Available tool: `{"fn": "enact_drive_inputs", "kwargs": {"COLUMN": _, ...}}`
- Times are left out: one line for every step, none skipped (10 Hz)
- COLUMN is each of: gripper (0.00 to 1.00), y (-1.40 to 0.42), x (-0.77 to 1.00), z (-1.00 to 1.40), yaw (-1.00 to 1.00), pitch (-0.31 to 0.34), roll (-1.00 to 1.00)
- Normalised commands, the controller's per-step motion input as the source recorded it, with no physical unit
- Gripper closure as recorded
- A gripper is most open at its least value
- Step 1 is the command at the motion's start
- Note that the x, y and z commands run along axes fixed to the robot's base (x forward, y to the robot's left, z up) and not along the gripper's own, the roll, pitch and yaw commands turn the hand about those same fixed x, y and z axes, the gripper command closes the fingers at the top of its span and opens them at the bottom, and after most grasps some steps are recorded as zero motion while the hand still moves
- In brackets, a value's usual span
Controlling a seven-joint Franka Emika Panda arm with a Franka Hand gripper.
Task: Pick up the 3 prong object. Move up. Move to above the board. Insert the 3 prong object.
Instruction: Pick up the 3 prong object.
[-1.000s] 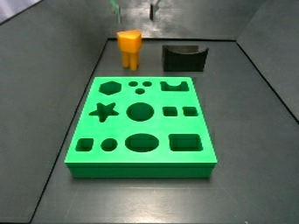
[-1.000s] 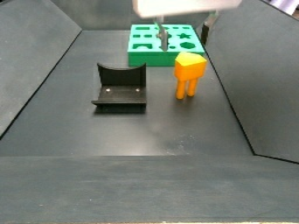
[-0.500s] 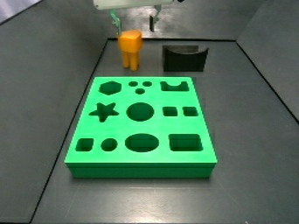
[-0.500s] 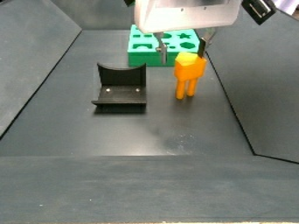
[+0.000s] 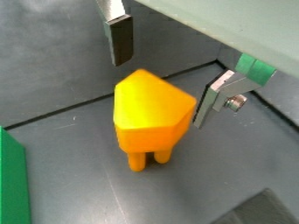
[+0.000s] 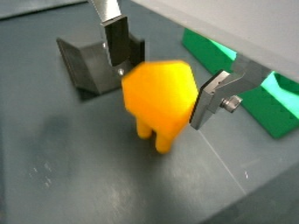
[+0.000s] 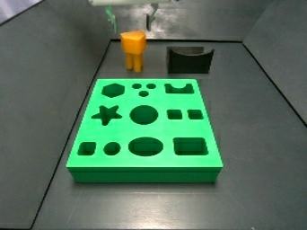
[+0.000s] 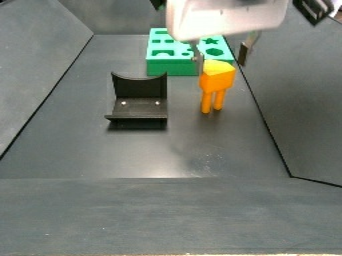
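The task is at its first step, the pick-up, and the grasp is not yet made. The 3 prong object (image 5: 152, 116) stands upright on its legs on the dark worktop (image 8: 160, 200), beyond the far end of the board (image 7: 146, 127) and just beside the black notched block (image 7: 188, 59), which in a side view sits well apart from the board. The tool (image 5: 163, 74) is poised over the orange piece with its two silver fingers (image 5: 118, 39) set wide, one to each side of the blocky top; in both wrist views the plates are still open, not closed on the plastic, so it holds nothing. In a side view the tool's body (image 8: 223, 18) hangs directly over the piece (image 8: 214, 85). Judging from this, the next move calls for a short further descent so the dark pads come level with the wider top, then closing squarely on its flat sides, keeping the piece upright so the legs stay aligned for the three small holes (image 7: 144, 88) in the board.
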Motion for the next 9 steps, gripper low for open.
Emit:
{"fn": "enact_drive_inputs", "kwargs": {"gripper": 0.0, "y": -0.02, "x": -0.02, "z": -0.73, "yaw": 0.0, "pitch": -0.047, "roll": 0.3}}
{"fn": "enact_drive_inputs", "kwargs": {"gripper": 0.0, "y": -0.01, "x": 0.0, "z": -0.65, "yaw": 0.0, "pitch": -0.033, "roll": 0.25}}
{"fn": "enact_drive_inputs", "kwargs": {"gripper": 0.0, "y": 0.0, "x": 0.0, "z": -0.6, "yaw": 0.0, "pitch": -0.026, "roll": 0.23}}
{"fn": "enact_drive_inputs", "kwargs": {"gripper": 0.0, "y": -0.01, "x": 0.0, "z": -0.44, "yaw": 0.0, "pitch": 0.0, "roll": 0.19}}
{"fn": "enact_drive_inputs", "kwargs": {"gripper": 0.0, "y": 0.0, "x": 0.0, "z": -0.05, "yaw": 0.0, "pitch": 0.0, "roll": 0.02}}
{"fn": "enact_drive_inputs", "kwargs": {"gripper": 1.0, "y": 0.0, "x": 0.0, "z": 0.0, "yaw": 0.0, "pitch": 0.0, "roll": 0.0}}
{"fn": "enact_drive_inputs", "kwargs": {"gripper": 1.0, "y": 0.0, "x": 0.0, "z": 0.0, "yaw": 0.0, "pitch": 0.0, "roll": 0.0}}
{"fn": "enact_drive_inputs", "kwargs": {"gripper": 1.0, "y": 0.0, "x": 0.0, "z": 0.0, "yaw": 0.0, "pitch": 0.0, "roll": 0.0}}
{"fn": "enact_drive_inputs", "kwargs": {"gripper": 1.0, "y": 0.0, "x": 0.0, "z": 0.0, "yaw": 0.0, "pitch": 0.0, "roll": 0.0}}
